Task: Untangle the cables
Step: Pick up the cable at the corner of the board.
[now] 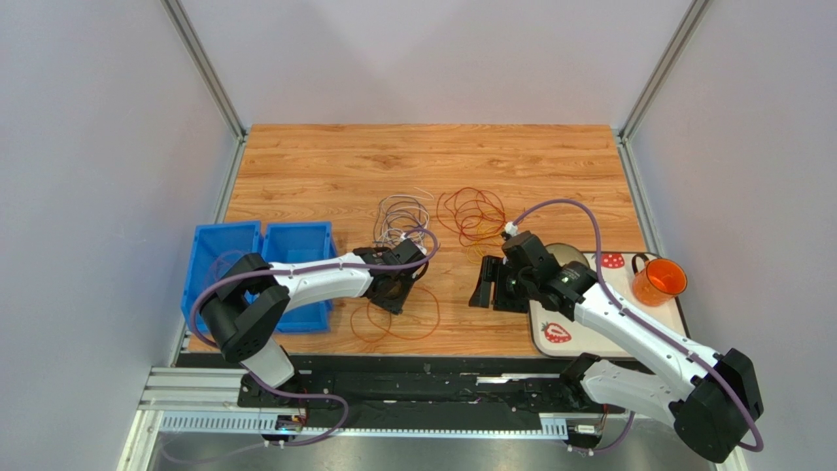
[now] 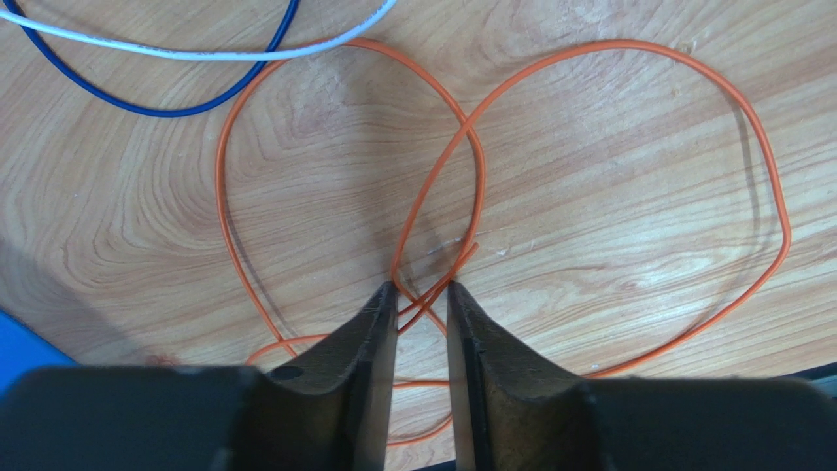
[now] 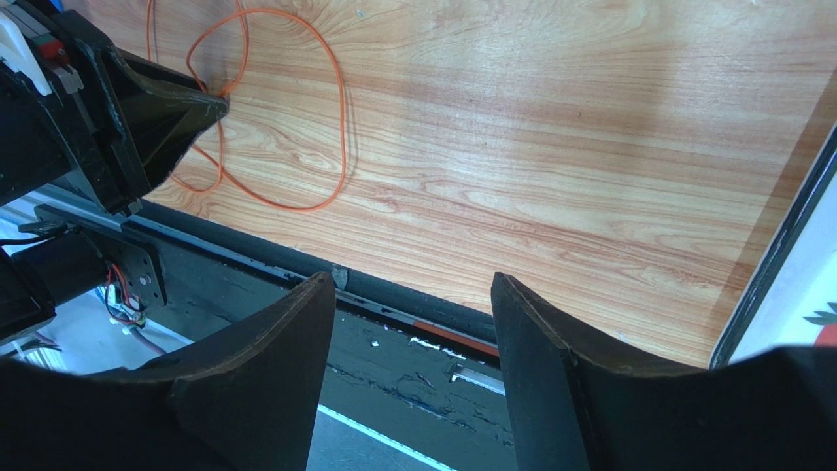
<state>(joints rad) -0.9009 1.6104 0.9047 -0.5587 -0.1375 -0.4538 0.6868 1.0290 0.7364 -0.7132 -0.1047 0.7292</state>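
An orange cable (image 1: 435, 319) lies in loose loops on the wooden table near the front edge; its loops fill the left wrist view (image 2: 614, 43). My left gripper (image 1: 398, 291) is low over it. Its jaws (image 2: 422, 289) are slightly open and stand astride the spot where the orange strands cross, with bare wood showing between them. A tangle of white, grey and purple cables (image 1: 403, 218) lies beyond it, and a red-orange bundle (image 1: 472, 214) sits to its right. My right gripper (image 1: 484, 285) is open and empty (image 3: 413, 285), right of the orange cable (image 3: 343, 118).
Two blue bins (image 1: 260, 260) stand at the left. A white strawberry-print tray (image 1: 555, 329) and an orange cup (image 1: 658, 282) are at the right. A white cable (image 2: 196, 54) and a dark blue one (image 2: 167, 111) pass ahead of the left jaws. The table's near edge (image 3: 393, 294) is under the right gripper.
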